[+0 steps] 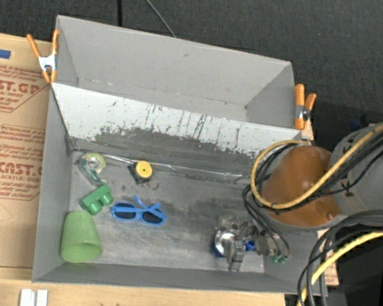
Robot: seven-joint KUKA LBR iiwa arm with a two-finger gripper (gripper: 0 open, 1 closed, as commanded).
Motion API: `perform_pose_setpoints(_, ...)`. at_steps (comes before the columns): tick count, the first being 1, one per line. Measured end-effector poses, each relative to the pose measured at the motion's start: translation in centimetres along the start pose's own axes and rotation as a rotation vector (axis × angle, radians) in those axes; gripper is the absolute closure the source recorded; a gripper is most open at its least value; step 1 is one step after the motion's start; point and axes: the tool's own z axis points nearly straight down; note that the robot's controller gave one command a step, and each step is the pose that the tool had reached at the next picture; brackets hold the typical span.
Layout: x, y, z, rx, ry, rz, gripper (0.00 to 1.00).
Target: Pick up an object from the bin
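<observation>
Pincer (236, 250) low over bin (191, 205) floor

single camera above bin (173, 76), looking down slightly oblique, arm (299, 184) at right

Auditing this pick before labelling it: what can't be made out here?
- The hand, camera view: whatever lies beneath it, hidden by its own body.
- A blue-silver bit beside the hand: too small to identify.
- A clear round thing, bin's left: too small to identify.
</observation>
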Motion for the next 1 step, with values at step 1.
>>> perform_pose_setpoints(1, -3.70, -1.38, -13.82, 0.004, -0.013, -0.031, 1.00)
